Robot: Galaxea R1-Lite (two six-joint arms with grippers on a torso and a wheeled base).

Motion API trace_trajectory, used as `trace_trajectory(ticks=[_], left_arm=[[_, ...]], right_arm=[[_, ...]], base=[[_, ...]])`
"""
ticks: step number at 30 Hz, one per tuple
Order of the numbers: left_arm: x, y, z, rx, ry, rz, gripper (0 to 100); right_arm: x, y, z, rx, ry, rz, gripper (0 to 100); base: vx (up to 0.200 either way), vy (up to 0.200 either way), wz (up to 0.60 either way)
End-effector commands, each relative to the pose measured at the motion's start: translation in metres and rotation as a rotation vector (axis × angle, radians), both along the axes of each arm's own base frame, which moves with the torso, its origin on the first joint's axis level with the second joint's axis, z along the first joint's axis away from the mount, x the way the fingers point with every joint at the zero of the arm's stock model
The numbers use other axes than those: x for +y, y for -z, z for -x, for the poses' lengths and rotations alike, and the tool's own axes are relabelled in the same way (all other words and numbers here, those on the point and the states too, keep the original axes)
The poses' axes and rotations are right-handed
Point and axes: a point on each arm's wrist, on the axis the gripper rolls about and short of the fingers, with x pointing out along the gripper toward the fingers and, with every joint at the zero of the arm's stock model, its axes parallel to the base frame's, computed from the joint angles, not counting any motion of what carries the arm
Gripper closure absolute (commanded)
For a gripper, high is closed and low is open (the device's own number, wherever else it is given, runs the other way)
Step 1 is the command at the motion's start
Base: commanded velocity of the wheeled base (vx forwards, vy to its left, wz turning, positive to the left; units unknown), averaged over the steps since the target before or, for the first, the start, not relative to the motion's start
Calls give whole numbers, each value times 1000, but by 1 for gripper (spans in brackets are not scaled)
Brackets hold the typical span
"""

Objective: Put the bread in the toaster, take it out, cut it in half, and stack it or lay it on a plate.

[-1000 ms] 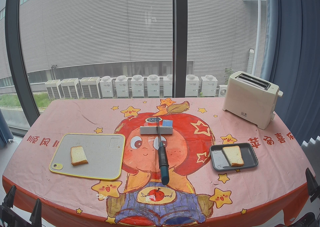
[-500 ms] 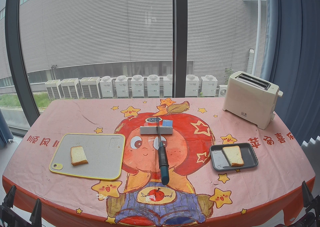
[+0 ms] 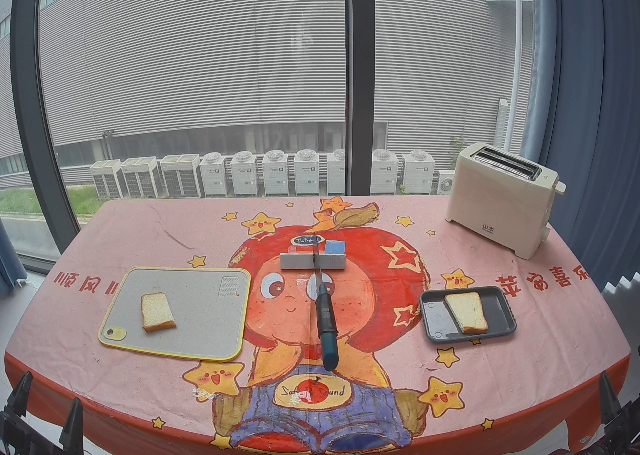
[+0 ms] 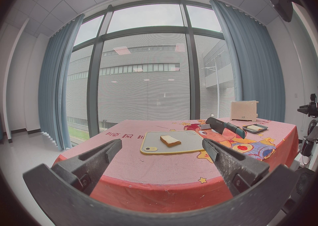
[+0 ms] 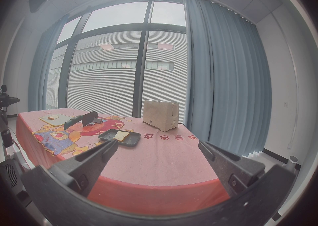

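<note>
One bread piece [image 3: 158,311] lies on the grey cutting board [image 3: 200,316] at the table's left. A second bread piece [image 3: 467,311] lies in the black plate [image 3: 437,323] at the right. The cream toaster [image 3: 503,198] stands at the back right with empty slots. A blue-handled knife [image 3: 325,316] rests in its holder [image 3: 313,257] at the centre. My left gripper [image 3: 48,406] stands open off the table's front left edge, facing the board [image 4: 188,139]. My right gripper [image 3: 620,403] stands open off the front right corner, facing the plate [image 5: 131,140] and toaster [image 5: 161,115].
A printed pink cloth [image 3: 373,383] covers the table and hangs over its front edge. A large window [image 3: 200,76] and a blue curtain [image 3: 587,76] stand behind the table. Bare cloth lies between board, knife and plate.
My right gripper's fingertips have sunk lower at the bottom right corner of the head view. The left gripper and the things on the table have not moved.
</note>
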Motion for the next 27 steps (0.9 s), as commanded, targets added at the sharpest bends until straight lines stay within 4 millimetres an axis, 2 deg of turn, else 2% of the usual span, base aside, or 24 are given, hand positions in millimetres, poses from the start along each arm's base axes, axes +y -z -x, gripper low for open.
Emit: trace_trajectory(ticks=[1,10,17,21,23,27], left_arm=[[0,5,0,1,0,0,0],[0,5,0,1,0,0,0],[0,5,0,1,0,0,0],[0,5,0,1,0,0,0],[0,5,0,1,0,0,0],[0,5,0,1,1,0,0]], right_arm=[[1,3,0,-11,-46,-3,0],[1,5,0,-25,-48,-72,0],[0,4,-1,-60,16,-85,0],[1,5,-1,-56,-29,-73,0],[2,12,-4,-41,-77,-39,0],[1,12,-4,-42,-51,-83,0]], base=[[0,0,0],[0,0,0],[0,0,0],[0,0,0],[0,0,0],[0,0,0]])
